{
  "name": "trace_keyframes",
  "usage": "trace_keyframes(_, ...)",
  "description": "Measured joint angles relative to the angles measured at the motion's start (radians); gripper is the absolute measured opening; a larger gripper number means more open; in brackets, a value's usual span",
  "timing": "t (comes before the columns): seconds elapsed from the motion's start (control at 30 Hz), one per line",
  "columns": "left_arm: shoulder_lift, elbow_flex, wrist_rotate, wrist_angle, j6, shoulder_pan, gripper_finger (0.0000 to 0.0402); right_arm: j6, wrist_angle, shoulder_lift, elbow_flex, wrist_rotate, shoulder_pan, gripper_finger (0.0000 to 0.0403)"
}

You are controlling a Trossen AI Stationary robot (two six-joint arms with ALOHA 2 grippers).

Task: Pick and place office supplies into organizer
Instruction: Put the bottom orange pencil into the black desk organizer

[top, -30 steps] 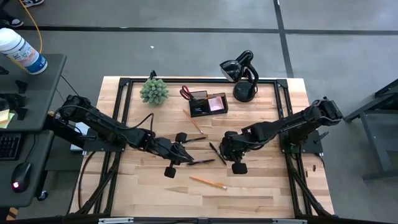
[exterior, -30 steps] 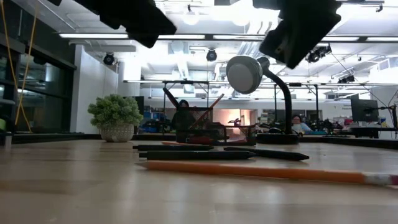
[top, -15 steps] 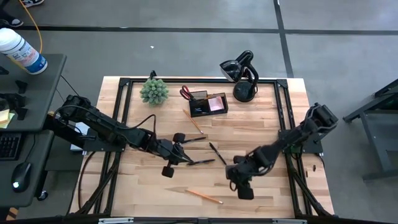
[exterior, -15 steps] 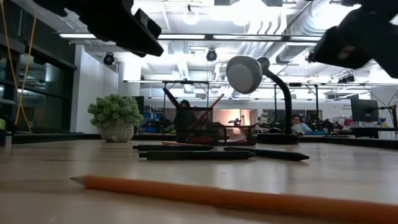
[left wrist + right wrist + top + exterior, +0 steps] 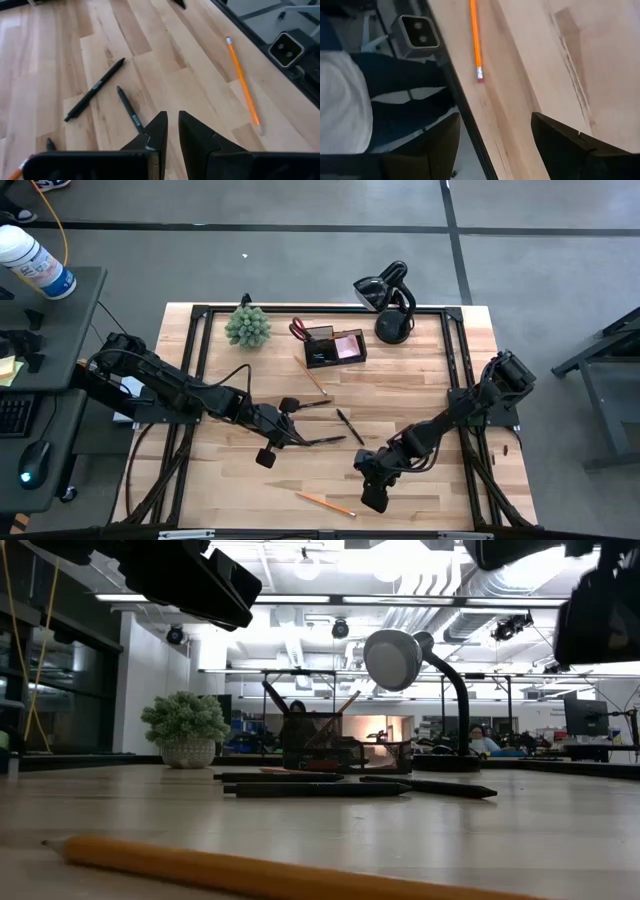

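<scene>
**Right arm relocates to front edge; loose pencil displaced**

- Right gripper (image 5: 372, 492): fingers spread wide with nothing between them. Over the last second it has swung from the table's middle to the front edge and now hangs near the orange pencil (image 5: 325, 503), not touching it.
- Orange pencil: lying flat near the front edge, eraser end toward the rim. It has slid forward and turned since a second ago, so the right arm appears to have knocked it rather than lifted it. Judged: pick not yet made; a fresh approach is needed, with risk of the pencil rolling off the edge.
- Left gripper (image 5: 283, 428): fingers nearly together, a narrow gap showing, holding nothing. Position almost unchanged, well above the black pens (image 5: 322, 440) at mid-table. One pen (image 5: 131, 116) lies just ahead of its tips, another (image 5: 94, 90) beside it.
- Second pencil (image 5: 315, 375): on the boards just in front of the organizer.
- Organizer (image 5: 334, 346): rear centre of the table (image 5: 420, 390), well apart from both grippers; red-handled scissors (image 5: 298, 330) and pink pad (image 5: 348, 346) already in it.
- Green plant (image 5: 247, 326), black stand (image 5: 388, 300): rear, untouched.
</scene>
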Motion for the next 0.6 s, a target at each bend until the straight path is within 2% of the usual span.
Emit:
trace_keyframes(0.27,0.001,0.0,0.053,0.0,-0.066,0.0,0.0035,0.128,-0.004,0.04,0.0,0.06,0.043,0.024)
trace_keyframes(0.4,0.001,0.0,0.119,0.001,-0.13,-0.003,0.0035,0.216,0.014,0.059,0.0,0.085,0.078,0.0239)
trace_keyframes(0.53,0.001,0.0,0.148,0.002,-0.188,-0.05,0.0035,0.26,0.169,0.098,0.0,0.081,0.107,0.0235)
trace_keyframes(0.6,0.001,0.0,0.147,0.002,-0.202,-0.089,0.0035,0.236,0.279,0.12,0.002,0.117,0.124,0.0231)
